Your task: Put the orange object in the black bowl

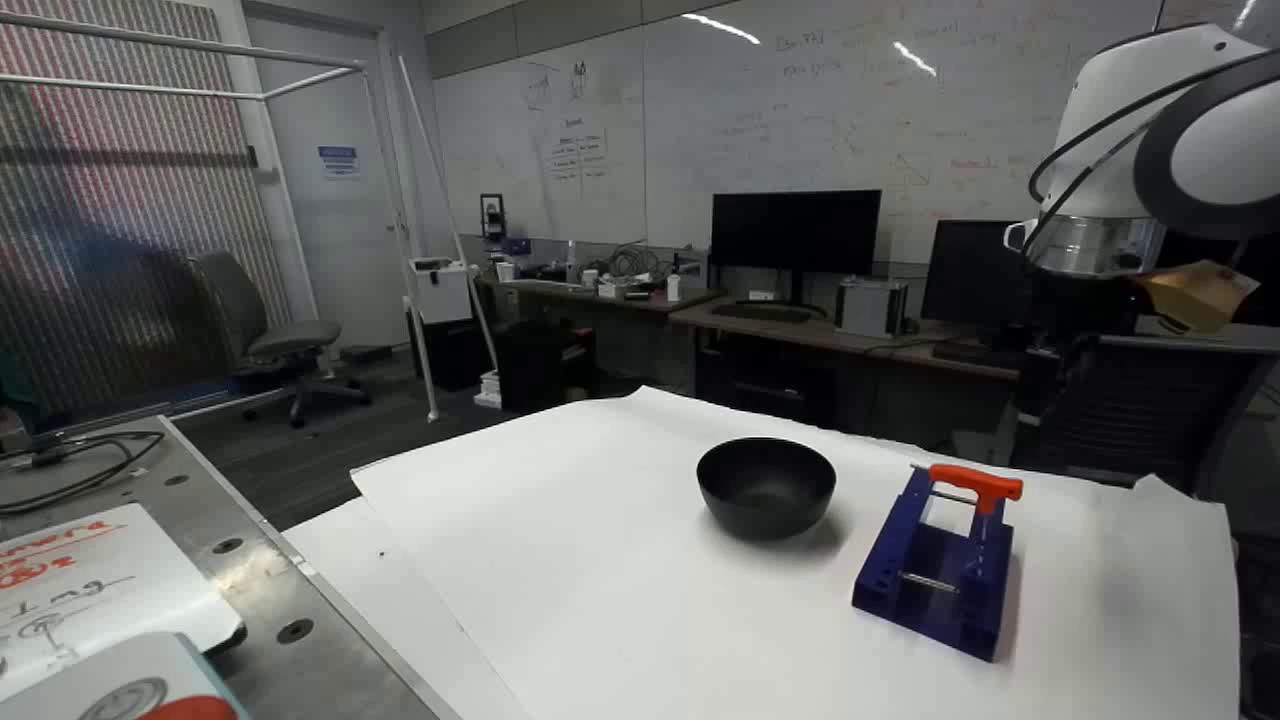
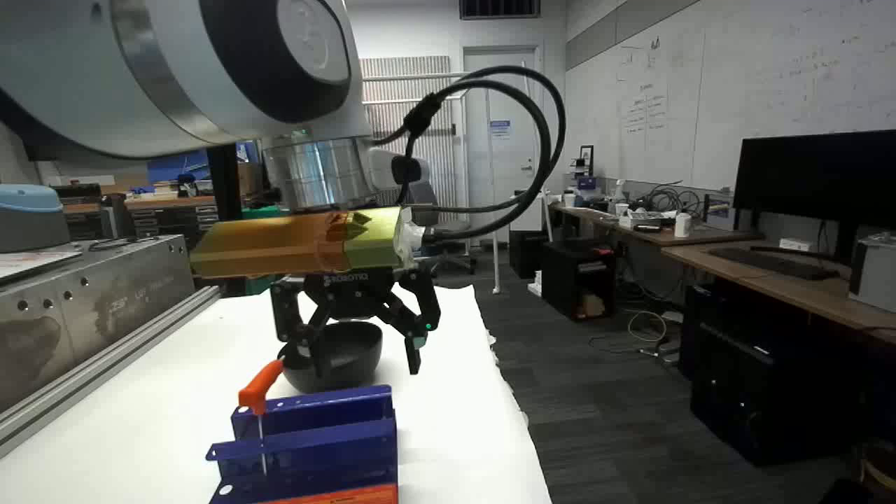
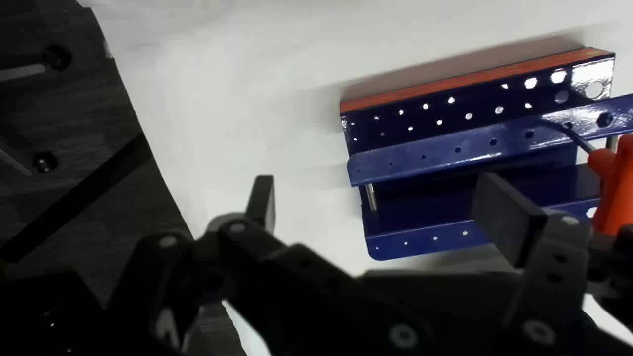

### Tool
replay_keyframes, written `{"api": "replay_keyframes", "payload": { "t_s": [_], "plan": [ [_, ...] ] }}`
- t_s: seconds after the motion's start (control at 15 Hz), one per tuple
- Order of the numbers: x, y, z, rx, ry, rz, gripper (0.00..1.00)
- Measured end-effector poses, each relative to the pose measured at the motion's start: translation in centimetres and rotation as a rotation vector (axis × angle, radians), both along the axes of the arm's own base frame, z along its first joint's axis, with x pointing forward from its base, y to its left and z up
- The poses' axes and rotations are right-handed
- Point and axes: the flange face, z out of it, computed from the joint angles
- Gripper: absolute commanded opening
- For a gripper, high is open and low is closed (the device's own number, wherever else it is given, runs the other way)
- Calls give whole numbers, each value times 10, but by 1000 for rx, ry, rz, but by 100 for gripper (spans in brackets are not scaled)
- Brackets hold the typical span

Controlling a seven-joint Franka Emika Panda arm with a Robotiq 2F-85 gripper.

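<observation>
Orange obj below tool, prob. "ROBOTIQ"

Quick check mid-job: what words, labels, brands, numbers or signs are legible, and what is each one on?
"ROBOTIQ": on the gripper, in an exterior view.
Whiteboard: handwriting too faint to read.
Door sign: too small to read.
Metal bench: side lettering too blurred to read.
White panel: red and black handwriting, too unclear to read.

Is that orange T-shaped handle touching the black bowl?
Apart. In an exterior view, a strip of white sheet shows plainly between the black bowl and the orange T-shaped handle, which stands above the dark blue rack.
</observation>
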Motion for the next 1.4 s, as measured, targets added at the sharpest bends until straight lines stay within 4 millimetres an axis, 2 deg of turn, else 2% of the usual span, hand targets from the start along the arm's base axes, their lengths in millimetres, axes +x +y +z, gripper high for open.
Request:
{"api": "replay_keyframes", "payload": {
  "t_s": [0.47, 0.6, 0.87, 1.07, 1.13, 1.2, 1.4],
  "plan": [
    [1, 4, 0, 12, -2, -5, 100],
    [3, 17, 0, 57, -12, -13, 100],
    [9, 58, 1, 146, -22, -4, 100],
    [11, 85, -6, 163, -3, 26, 100],
    [12, 92, -11, 161, 8, 37, 75],
    [12, 99, -16, 159, 22, 47, 73],
    [13, 114, -34, 150, 66, 67, 49]
  ]
}}
